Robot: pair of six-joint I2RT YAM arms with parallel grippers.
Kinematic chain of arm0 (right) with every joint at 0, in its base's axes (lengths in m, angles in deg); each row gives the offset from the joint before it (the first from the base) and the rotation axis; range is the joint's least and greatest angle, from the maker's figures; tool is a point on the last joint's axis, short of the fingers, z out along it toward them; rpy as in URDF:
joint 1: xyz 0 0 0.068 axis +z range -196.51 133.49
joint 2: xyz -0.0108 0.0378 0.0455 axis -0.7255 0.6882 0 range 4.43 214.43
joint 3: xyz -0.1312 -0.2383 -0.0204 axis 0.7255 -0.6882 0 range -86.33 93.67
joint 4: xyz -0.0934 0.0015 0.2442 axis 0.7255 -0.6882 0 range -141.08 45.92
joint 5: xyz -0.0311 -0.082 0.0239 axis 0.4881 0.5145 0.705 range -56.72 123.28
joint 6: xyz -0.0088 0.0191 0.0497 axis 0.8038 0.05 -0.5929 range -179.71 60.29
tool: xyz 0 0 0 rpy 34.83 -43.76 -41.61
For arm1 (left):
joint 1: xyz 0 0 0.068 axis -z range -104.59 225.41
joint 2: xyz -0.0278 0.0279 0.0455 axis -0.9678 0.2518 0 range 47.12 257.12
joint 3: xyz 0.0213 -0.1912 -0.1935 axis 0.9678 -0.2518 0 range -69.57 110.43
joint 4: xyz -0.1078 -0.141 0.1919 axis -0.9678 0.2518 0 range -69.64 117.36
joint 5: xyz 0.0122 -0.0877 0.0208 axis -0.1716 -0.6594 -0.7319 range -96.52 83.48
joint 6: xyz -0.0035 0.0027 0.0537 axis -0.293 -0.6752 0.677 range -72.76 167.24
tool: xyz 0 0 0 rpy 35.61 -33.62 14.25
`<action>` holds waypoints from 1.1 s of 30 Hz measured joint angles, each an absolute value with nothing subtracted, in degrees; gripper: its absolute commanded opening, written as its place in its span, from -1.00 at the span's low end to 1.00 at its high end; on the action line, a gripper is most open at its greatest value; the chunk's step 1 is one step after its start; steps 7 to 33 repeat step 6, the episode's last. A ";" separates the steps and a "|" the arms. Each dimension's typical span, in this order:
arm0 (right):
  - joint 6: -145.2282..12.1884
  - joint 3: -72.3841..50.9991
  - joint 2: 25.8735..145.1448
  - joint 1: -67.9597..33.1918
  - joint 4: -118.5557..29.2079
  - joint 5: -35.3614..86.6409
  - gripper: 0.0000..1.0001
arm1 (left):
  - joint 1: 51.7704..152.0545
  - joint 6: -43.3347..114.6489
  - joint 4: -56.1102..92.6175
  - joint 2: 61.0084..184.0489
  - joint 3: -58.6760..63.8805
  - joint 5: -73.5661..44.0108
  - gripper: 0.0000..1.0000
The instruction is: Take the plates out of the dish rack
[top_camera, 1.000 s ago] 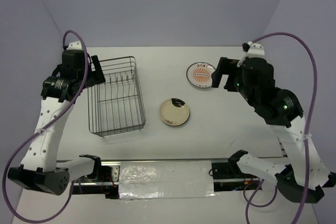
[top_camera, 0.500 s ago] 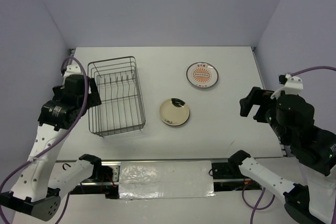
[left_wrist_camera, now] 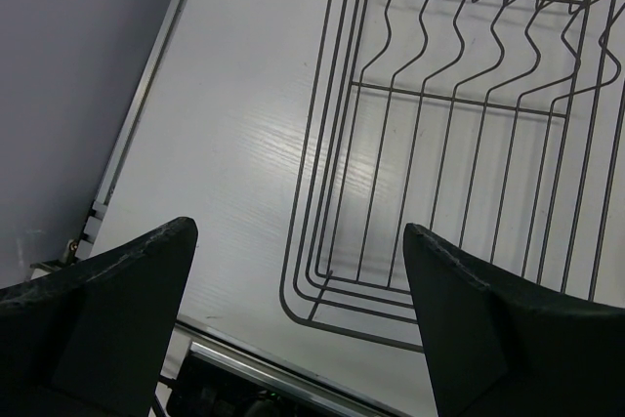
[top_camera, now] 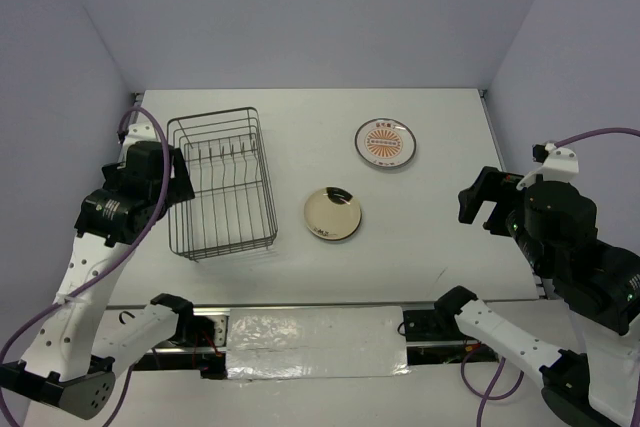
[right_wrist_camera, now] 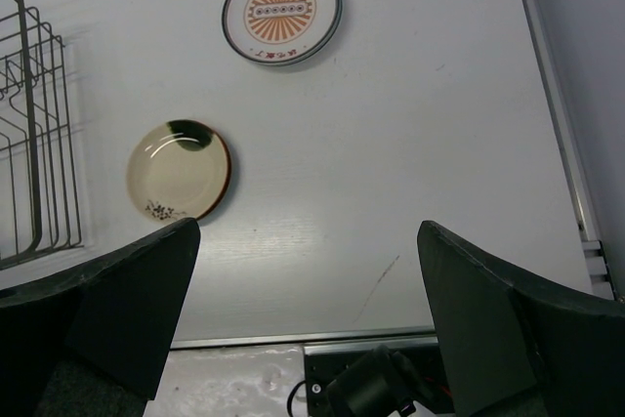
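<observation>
The wire dish rack [top_camera: 221, 183] stands at the left of the table with no plates in it; it also shows in the left wrist view [left_wrist_camera: 459, 134] and at the left edge of the right wrist view [right_wrist_camera: 34, 134]. A cream-tan plate [top_camera: 333, 214] lies flat mid-table, also in the right wrist view [right_wrist_camera: 179, 170]. A white plate with an orange sunburst [top_camera: 385, 142] lies flat further back, also in the right wrist view [right_wrist_camera: 281, 11]. My left gripper [top_camera: 178, 177] is open and empty beside the rack's left side. My right gripper [top_camera: 482, 202] is open and empty, raised over the right of the table.
The table's metal front rail [right_wrist_camera: 293, 344] and a black fitting [right_wrist_camera: 376, 388] show below the right gripper. Purple cables [top_camera: 590, 133] loop off both arms. Walls close the table at left, back and right.
A second ago both arms reached further back, the right gripper at the sunburst plate and the left at the rack's rear left. Both have drawn back toward me; little movement in the last half second.
</observation>
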State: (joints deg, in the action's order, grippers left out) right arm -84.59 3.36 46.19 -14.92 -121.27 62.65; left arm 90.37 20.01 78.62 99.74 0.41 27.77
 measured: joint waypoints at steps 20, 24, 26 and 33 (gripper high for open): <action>-85.20 3.36 46.16 -14.92 -121.24 62.60 1.00 | 90.48 20.04 78.60 99.74 0.41 28.05 0.99; -85.20 3.36 46.16 -14.92 -121.24 62.60 1.00 | 90.48 20.04 78.60 99.74 0.41 28.05 0.99; -85.20 3.36 46.16 -14.92 -121.24 62.60 1.00 | 90.48 20.04 78.60 99.74 0.41 28.05 0.99; -85.20 3.36 46.16 -14.92 -121.24 62.60 1.00 | 90.48 20.04 78.60 99.74 0.41 28.05 0.99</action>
